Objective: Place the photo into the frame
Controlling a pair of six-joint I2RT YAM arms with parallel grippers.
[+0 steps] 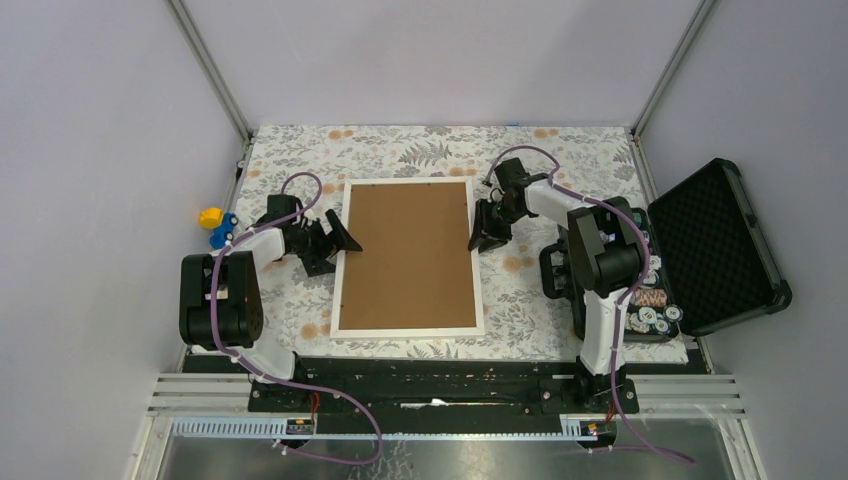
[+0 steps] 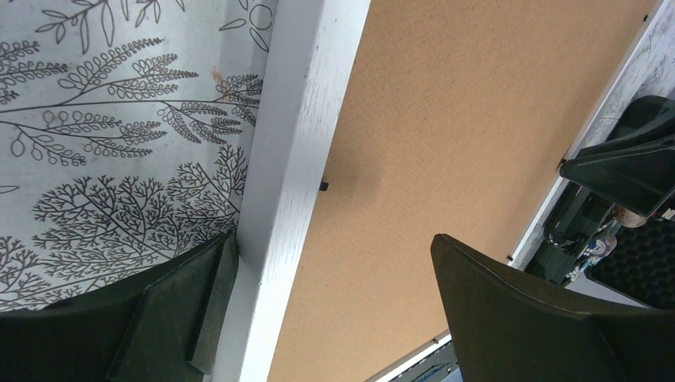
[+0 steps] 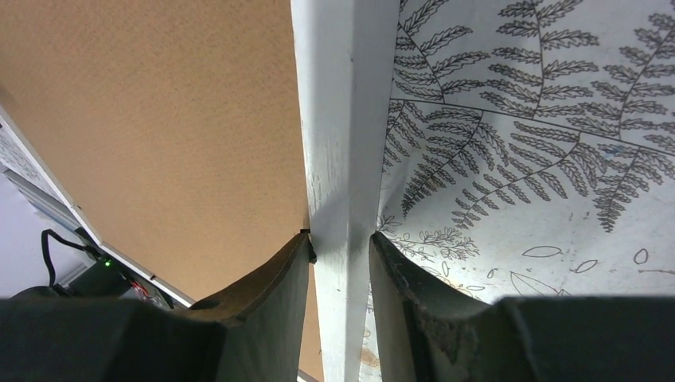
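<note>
could not make out the photo in any view, nor tell where it lay. saw only a brown backing board [image 1: 408, 255] filling the frame [image 1: 409, 330], with anything beneath it hidden. caught mere slices of white rail in both wrist views, the rest cut off at the edges. found the frame flat at mid-bench [image 1: 420, 150], back side up, long sides running away from the arms. found the left jaws spread wide astride the left rail [image 2: 294, 159]: outer finger [image 2: 183, 310] over the patterned cloth [image 2: 119, 119] just beside the rail, inner finger [image 2: 517, 318] well apart over the board, gripping nothing. found the right jaws narrowed onto the right rail [image 3: 342, 119], one finger [image 3: 263, 302] on the board side, second finger [image 3: 414, 310] on the cloth side, both touching it.
</note>
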